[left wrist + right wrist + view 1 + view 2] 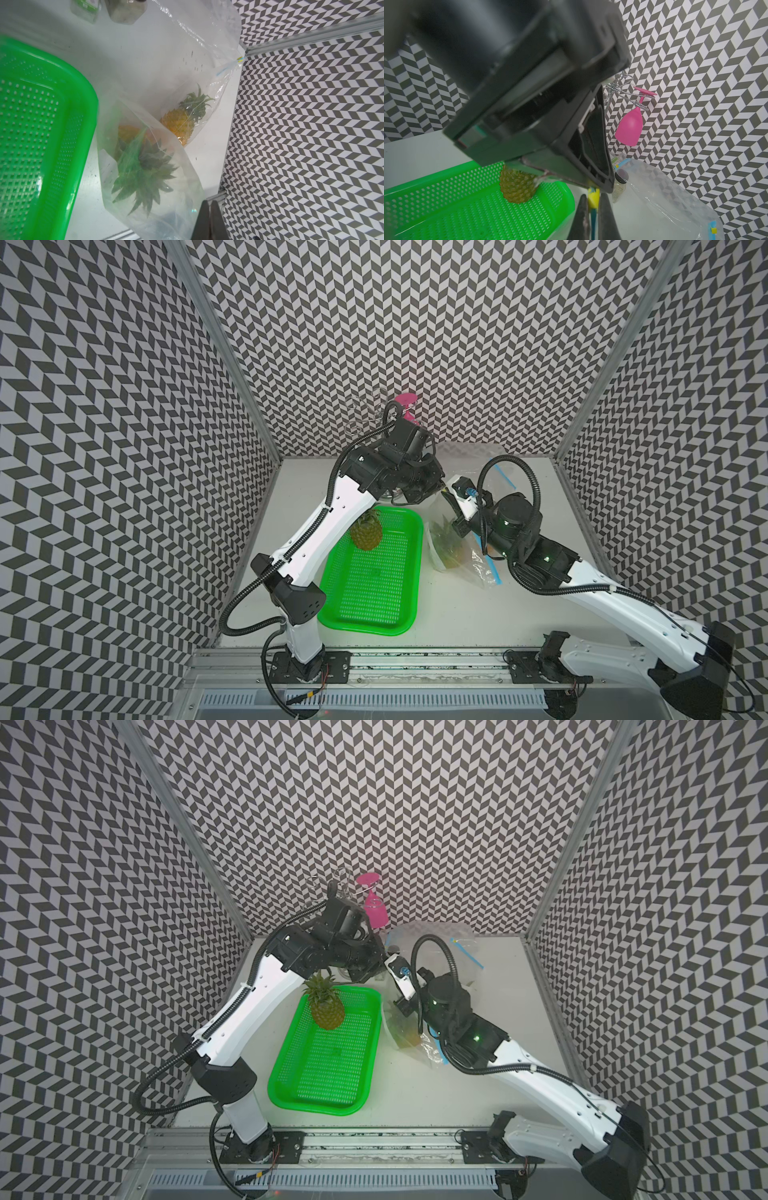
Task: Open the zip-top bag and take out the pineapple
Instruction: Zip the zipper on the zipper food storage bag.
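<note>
Well to the left of the left pincer (438, 488) we saw a green basket (374, 593). A loose pineapple (327, 1011) stood upright in it, brownish-yellow with a spiky green crown. Behind that pincer, a pink glass (630, 128) hung upside down from a wire rack (618, 87).

The left pincer's jaws stood closed, nipping the clear film at the top edge of the zip-top bag (182, 166). The bag hung from both pincers as a slack, crinkled, see-through pouch reaching down to the table (457, 614). Below the pincers, inside it, sat the pineapple (143, 166). Its wide rosette of dark green pointed leaves aimed up toward them, and its orange-yellow body beneath was hazy through the plastic. We could not tell whether the zip was parted.

Just right of the left pincer, the right pincer (592, 218) was likewise closed. It pinched the bag's blue zip strip, with the yellow slider (592, 199) just past its tips.

Farther right of the right pincer, a second clear bag (207, 41) lay on the table. It held a smaller pineapple (180, 122), yellow with a thin dark crown.
</note>
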{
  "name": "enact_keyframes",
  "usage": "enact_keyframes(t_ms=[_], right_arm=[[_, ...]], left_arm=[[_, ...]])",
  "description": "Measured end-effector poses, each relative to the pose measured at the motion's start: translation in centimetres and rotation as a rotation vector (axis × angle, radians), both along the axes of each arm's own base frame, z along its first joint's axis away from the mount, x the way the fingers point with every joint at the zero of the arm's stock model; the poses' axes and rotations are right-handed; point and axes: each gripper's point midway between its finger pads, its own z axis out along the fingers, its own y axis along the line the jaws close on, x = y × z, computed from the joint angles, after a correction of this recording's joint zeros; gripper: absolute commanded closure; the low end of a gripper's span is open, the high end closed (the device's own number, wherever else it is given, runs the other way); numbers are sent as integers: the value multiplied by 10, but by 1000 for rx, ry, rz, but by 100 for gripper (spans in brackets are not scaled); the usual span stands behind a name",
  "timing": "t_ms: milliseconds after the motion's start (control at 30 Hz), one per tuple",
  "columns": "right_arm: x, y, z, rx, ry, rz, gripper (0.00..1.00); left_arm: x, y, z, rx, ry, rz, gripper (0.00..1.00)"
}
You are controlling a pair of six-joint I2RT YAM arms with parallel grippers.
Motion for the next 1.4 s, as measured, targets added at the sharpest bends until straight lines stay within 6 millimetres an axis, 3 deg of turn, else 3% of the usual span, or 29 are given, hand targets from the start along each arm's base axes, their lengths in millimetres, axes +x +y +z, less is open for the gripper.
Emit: enact_keyframes(t_ms=[567,733,967,1267,1400], right_arm=[[4,-6,-8,27,47,12,100],[-7,-6,-21,41,138,60,100],[-19,-12,-26,57,198,72,100],[-36,-9,-48,89,387,110,100],[-50,-16,-58,129,472,108,100]], left_arm=[[18,17,3,-58,15,1,100],[27,27,3,-57,8,21,100],[25,28,6,-63,6,16,100],[25,29,8,-64,2,18,100],[25,29,7,-64,2,18,100]])
